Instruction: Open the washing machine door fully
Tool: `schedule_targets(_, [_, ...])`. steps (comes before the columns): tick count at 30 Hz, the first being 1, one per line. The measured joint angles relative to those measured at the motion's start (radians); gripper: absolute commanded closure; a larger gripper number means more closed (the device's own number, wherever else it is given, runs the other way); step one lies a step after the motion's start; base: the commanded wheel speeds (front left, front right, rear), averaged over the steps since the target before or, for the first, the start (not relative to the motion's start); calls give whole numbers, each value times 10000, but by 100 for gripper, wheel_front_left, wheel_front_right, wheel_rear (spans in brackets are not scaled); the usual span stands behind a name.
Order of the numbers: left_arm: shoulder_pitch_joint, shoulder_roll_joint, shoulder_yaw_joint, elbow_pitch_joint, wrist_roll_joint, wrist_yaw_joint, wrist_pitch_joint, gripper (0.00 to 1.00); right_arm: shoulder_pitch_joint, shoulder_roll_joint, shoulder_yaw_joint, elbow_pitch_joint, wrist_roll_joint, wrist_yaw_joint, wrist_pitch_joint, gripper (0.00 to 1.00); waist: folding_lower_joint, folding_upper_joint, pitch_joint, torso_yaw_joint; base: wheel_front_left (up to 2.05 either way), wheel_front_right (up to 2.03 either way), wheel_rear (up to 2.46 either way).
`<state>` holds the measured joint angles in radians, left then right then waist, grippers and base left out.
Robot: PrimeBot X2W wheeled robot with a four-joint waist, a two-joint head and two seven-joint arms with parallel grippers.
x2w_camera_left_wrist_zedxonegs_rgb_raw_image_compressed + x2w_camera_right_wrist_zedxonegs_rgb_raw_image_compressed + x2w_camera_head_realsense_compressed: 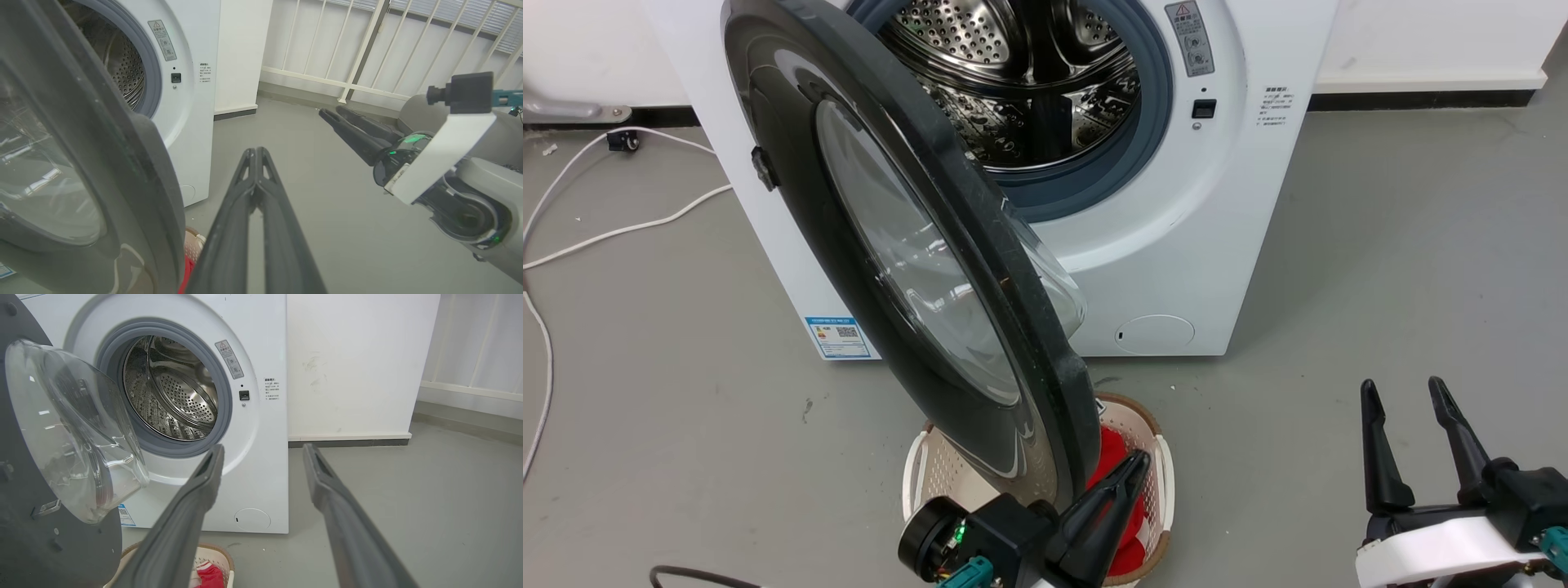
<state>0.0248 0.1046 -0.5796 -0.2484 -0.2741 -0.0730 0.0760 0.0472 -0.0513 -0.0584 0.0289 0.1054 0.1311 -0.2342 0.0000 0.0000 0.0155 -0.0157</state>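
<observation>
Jaws of the left gripper [255, 151] are pressed together on nothing, just right of the door [1005, 269]; those of the right gripper [1401, 384] are spread. The door stands upright and half open, hinged at the left of the washing machine [1176, 245], its rim toward the robot and its glass bulge facing right, above a basket [1162, 474].

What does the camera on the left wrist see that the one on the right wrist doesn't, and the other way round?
Left wrist view's own: the left end effector, shut, beside the washing machine door; the right end effector seen from the side; more of the white railing behind it.
Right wrist view's own: the clear glass bowl bulging from the door's grey inner face, and the right arm's open fingers seen from behind.
Shared: the white washing machine, its steel drum, the open door, and a cream basket holding a red cloth.
</observation>
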Motion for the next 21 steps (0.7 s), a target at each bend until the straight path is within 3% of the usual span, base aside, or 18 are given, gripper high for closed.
schedule_targets(11, [-1113, -337, 150, 1651, 293, 510, -1202, 100, -68, 0, 109, 127, 173, 0, 35, 0, 0, 0, 172, -336, 0, 0, 0])
schedule_targets(21, [-1982, -493, 339, 2882, -144, 1032, -1831, 100, -174, 0, 161, 307, 318, 0, 15, 0, 0, 0, 315, -548, 0, 0, 0])
